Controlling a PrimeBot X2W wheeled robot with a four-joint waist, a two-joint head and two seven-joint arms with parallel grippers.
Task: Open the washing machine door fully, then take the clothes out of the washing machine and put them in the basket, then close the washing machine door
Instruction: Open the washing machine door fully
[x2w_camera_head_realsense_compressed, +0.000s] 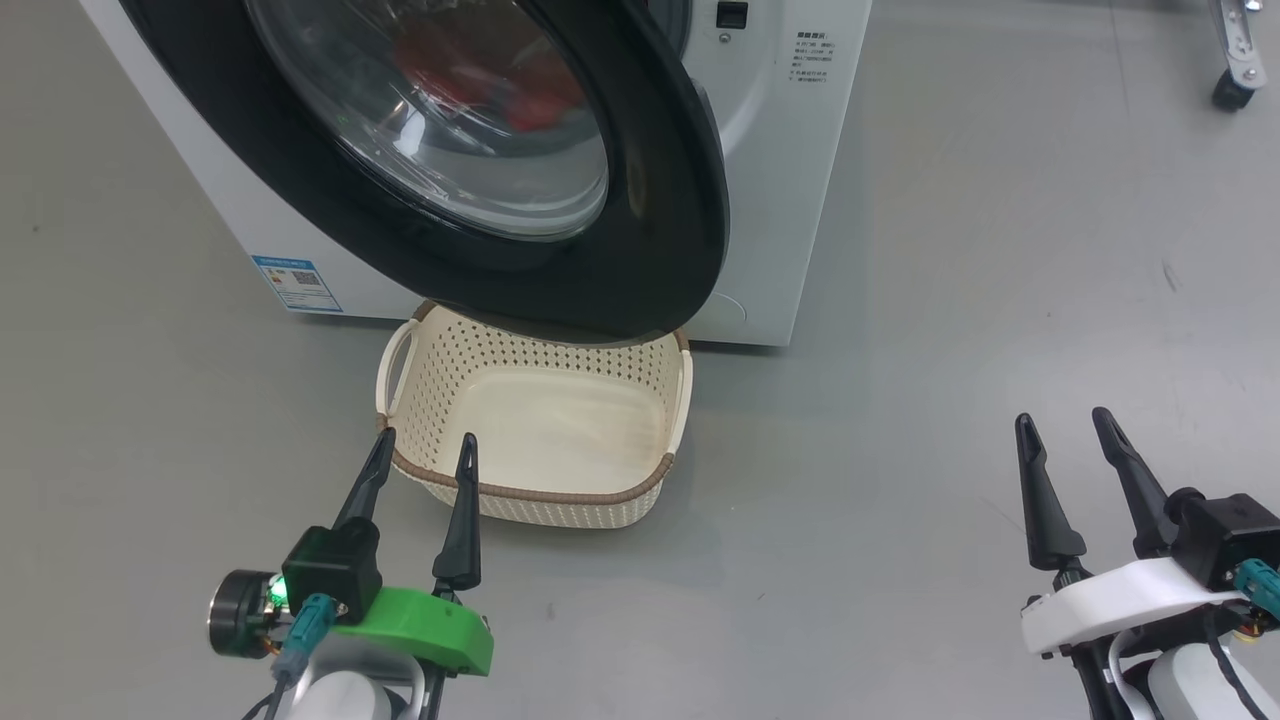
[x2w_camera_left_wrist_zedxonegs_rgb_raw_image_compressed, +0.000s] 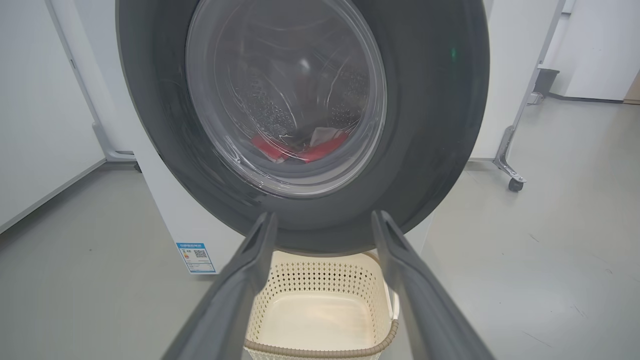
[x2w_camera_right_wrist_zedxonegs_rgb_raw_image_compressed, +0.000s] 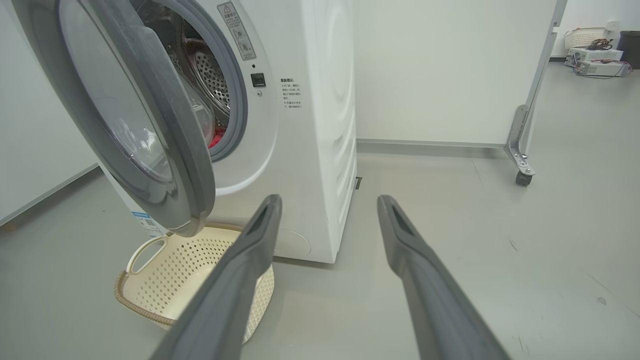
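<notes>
The washing machine (x2w_camera_head_realsense_compressed: 790, 180) stands ahead with its door (x2w_camera_head_realsense_compressed: 660, 240) swung partly open, hanging over the basket (x2w_camera_head_realsense_compressed: 430, 475). Red clothes (x2w_camera_left_wrist_zedxonegs_rgb_raw_image_compressed: 320, 150) lie in the drum, seen through the door glass; a sliver of clothes (x2w_camera_right_wrist_zedxonegs_rgb_raw_image_compressed: 216, 136) shows past the door edge. The cream basket (x2w_camera_left_wrist_zedxonegs_rgb_raw_image_compressed: 320, 350) sits empty on the floor under the door (x2w_camera_left_wrist_zedxonegs_rgb_raw_image_compressed: 425, 150). My left gripper (x2w_camera_head_realsense_compressed: 422, 447) is open, fingertips at the basket's near left rim, holding nothing. My right gripper (x2w_camera_head_realsense_compressed: 1064, 422) is open over bare floor, well right of the machine (x2w_camera_right_wrist_zedxonegs_rgb_raw_image_compressed: 320, 150) and basket (x2w_camera_right_wrist_zedxonegs_rgb_raw_image_compressed: 150, 310).
A wheeled frame leg (x2w_camera_right_wrist_zedxonegs_rgb_raw_image_compressed: 522, 175) stands on the grey floor right of the machine, by a white wall panel. A blue sticker (x2w_camera_head_realsense_compressed: 297, 283) marks the machine's lower corner. Boxes and a white basket (x2w_camera_right_wrist_zedxonegs_rgb_raw_image_compressed: 582, 37) lie far back right.
</notes>
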